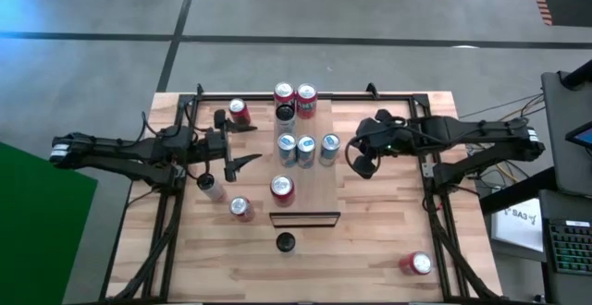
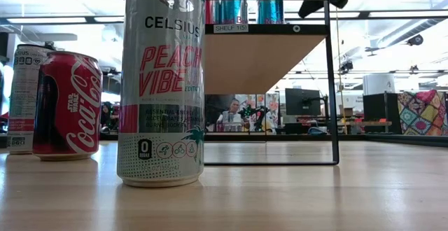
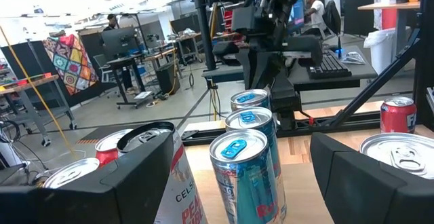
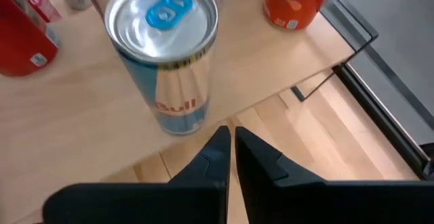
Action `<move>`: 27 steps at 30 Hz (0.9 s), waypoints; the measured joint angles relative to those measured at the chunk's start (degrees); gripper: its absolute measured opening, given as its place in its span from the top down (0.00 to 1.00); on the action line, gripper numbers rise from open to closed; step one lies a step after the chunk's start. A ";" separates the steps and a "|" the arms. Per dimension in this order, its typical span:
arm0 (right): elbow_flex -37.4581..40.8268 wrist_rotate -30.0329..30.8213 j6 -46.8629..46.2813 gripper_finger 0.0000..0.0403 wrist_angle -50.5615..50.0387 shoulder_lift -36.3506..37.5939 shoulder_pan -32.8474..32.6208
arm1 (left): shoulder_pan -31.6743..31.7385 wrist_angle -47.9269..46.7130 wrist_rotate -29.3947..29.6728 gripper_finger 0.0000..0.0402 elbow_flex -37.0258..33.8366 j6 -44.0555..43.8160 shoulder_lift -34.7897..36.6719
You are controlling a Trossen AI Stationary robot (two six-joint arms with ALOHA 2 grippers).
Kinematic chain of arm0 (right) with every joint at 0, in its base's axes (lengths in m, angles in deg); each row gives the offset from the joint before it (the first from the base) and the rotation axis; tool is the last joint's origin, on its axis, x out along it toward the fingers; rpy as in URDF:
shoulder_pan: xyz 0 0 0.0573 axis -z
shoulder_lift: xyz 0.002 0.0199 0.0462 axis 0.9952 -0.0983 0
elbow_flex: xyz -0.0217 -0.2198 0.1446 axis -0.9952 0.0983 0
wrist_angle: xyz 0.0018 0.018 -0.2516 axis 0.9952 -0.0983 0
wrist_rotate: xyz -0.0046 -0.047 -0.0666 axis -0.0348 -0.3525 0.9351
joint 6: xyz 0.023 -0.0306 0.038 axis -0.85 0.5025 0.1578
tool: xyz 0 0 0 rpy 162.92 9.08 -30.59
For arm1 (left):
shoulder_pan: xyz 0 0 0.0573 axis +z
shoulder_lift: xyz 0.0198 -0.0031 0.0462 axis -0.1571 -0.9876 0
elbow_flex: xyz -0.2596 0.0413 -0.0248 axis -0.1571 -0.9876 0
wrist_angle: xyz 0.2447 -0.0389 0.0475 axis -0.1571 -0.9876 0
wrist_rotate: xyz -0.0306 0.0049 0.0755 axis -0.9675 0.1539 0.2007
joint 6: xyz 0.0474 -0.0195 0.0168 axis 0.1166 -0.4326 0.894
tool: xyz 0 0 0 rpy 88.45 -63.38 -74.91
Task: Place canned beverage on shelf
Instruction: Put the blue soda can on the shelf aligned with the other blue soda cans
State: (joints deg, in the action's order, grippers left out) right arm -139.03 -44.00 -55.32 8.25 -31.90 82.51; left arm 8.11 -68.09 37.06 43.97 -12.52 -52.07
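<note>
The shelf point(image 1: 313, 180), a raised light wooden board with a dark near end point(image 1: 304, 217), carries several upright cans. Three silver-blue ones point(image 1: 306, 148) stand in a row across its middle. My right gripper point(image 1: 356, 163) is shut and tipped downward just off the shelf's right edge. In the right wrist view its fingers point(image 4: 229, 142) point at the foot of the nearest blue can point(image 4: 166, 54) and touch nothing. My left gripper point(image 1: 242, 146) stands open and level to the left of the shelf. It faces the row of blue cans point(image 3: 247, 163) and is apart from them.
Loose cans stand on the tabletop: one at the far left point(image 1: 239, 111), two at the near left point(image 1: 212, 187) point(image 1: 241, 208), a tall Celsius can point(image 2: 161, 84) before the shelf's near end, and a red one at the near right point(image 1: 418, 263). The shelf's black frame point(image 2: 333, 84) borders it.
</note>
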 joint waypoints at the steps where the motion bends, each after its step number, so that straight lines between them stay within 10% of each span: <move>1: 0.45 0.00 -0.02 0.97 0.28 0.00 0.00 | 0.00 0.02 0.00 0.22 0.00 -0.01 0.00; 27: 6.37 -0.50 3.90 0.98 13.73 -0.07 0.11 | 0.00 -0.02 -0.02 0.22 0.00 0.02 0.00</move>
State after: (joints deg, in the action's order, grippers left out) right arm -132.66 -44.50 -51.42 21.98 -31.97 82.62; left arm 8.11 -68.11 37.04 43.97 -12.50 -52.07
